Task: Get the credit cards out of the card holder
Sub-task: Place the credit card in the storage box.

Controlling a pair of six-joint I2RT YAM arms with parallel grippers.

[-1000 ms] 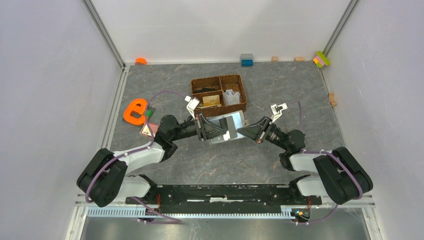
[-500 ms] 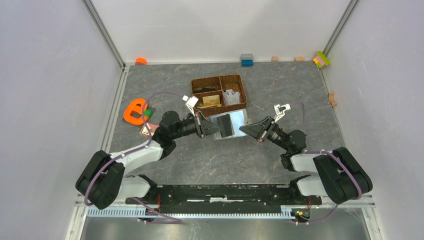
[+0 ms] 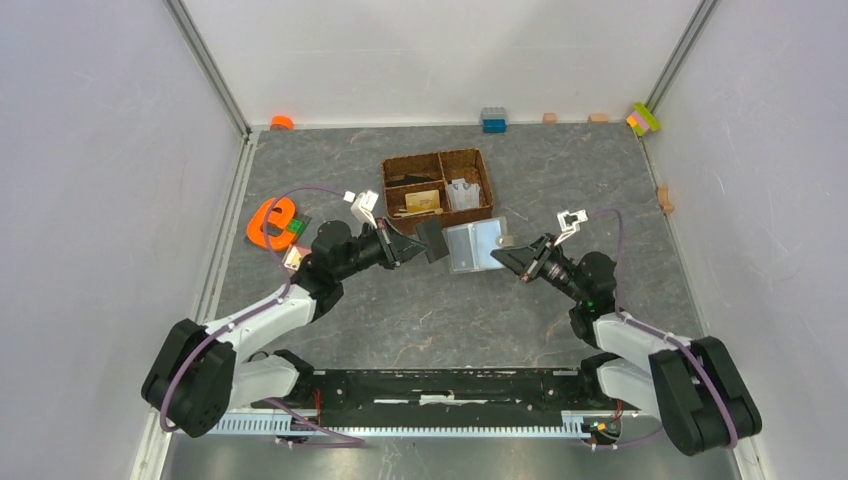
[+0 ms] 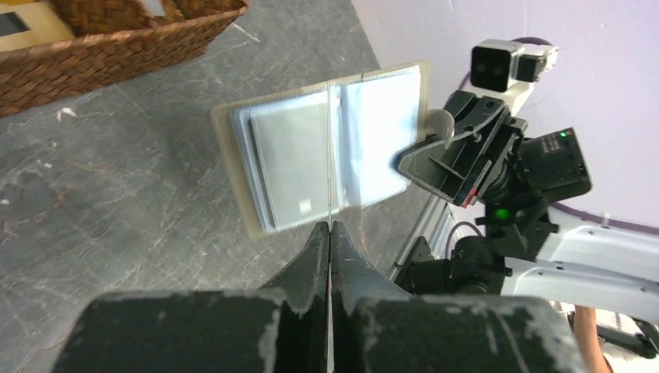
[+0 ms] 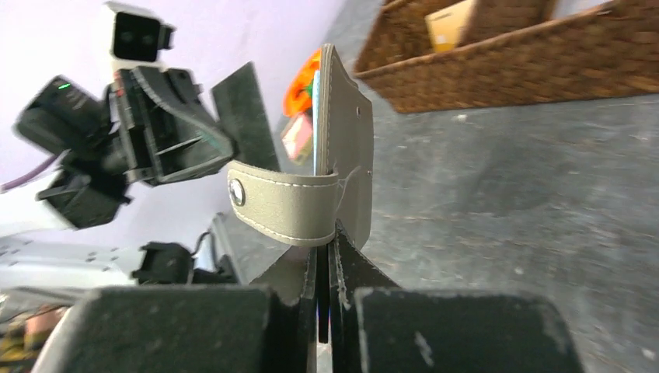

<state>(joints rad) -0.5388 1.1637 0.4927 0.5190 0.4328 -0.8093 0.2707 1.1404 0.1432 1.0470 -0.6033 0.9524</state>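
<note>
The card holder (image 3: 472, 246) is held off the table, open, its silvery-blue sleeves (image 4: 311, 155) facing my left wrist camera. My right gripper (image 3: 503, 254) is shut on its edge, just below the grey snap tab (image 5: 284, 203). My left gripper (image 3: 414, 245) is a short way left of the holder, shut on a thin dark credit card (image 3: 432, 240). In the left wrist view this card shows only as a fine edge-on line above the left gripper (image 4: 329, 227). The right wrist view shows it as a dark flat plate (image 5: 245, 109). An orange-tan credit card (image 3: 423, 200) lies in the basket.
The brown woven divided basket (image 3: 437, 157) stands just behind the holder. An orange letter shape (image 3: 270, 222) and a small triangular tile (image 3: 292, 260) lie by my left arm. A blue block (image 3: 492, 120) and coloured blocks (image 3: 644, 118) line the back wall.
My left gripper has shut on the dark card and drawn back to the left, pulling it clear of the holder. My right gripper has carried the holder slightly right.
</note>
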